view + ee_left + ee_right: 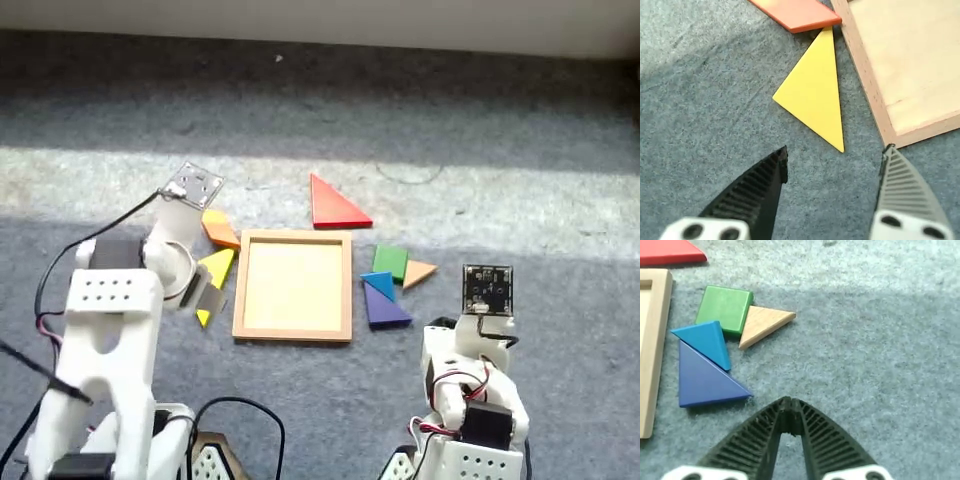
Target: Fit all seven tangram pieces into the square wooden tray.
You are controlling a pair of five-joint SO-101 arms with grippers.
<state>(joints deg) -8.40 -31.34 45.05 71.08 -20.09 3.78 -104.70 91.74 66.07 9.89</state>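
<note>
The square wooden tray (pixel 293 237) lies mid-table with a bare floor. Against its left side sit a yellow triangle (pixel 815 90) and an orange parallelogram (pixel 795 12). My left gripper (pixel 835 150) hangs open just short of the yellow triangle's tip, close to the tray's corner (pixel 890 135). A red triangle (pixel 335 205) lies beyond the tray. To the tray's right cluster a green square (pixel 724 309), a tan triangle (pixel 762 324), a blue triangle (pixel 705 340) and an indigo triangle (pixel 702 380). My right gripper (pixel 790 402) is shut and holds nothing, a short way from the indigo triangle.
Everything rests on grey carpet (pixel 500 180). A sunlit band crosses the carpet behind the tray. The left arm's body (pixel 110 330) stands at the front left and the right arm's body (pixel 470 400) at the front right.
</note>
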